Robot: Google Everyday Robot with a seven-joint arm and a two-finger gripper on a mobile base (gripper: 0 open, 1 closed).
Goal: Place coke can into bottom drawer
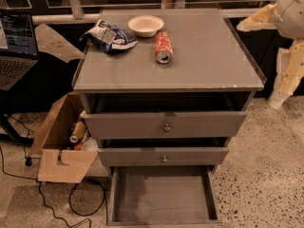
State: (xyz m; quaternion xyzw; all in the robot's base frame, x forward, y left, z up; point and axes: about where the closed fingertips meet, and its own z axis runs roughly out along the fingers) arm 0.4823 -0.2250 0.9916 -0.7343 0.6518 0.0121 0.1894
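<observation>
The coke can [163,47] lies on its side on the grey cabinet top [199,61], its silver top facing the front, next to a white bowl [146,25]. The bottom drawer [161,198] is pulled wide open at floor level and nothing lies in it. My gripper [278,99] hangs at the far right beside the cabinet's right edge, pointing down, well apart from the can and above the level of the drawer.
A blue-and-white chip bag [109,34] lies at the cabinet top's back left. The two upper drawers [166,125] with round knobs stand slightly out. An open cardboard box [64,146] with bottles sits on the floor at the left, beside cables and a laptop [16,46].
</observation>
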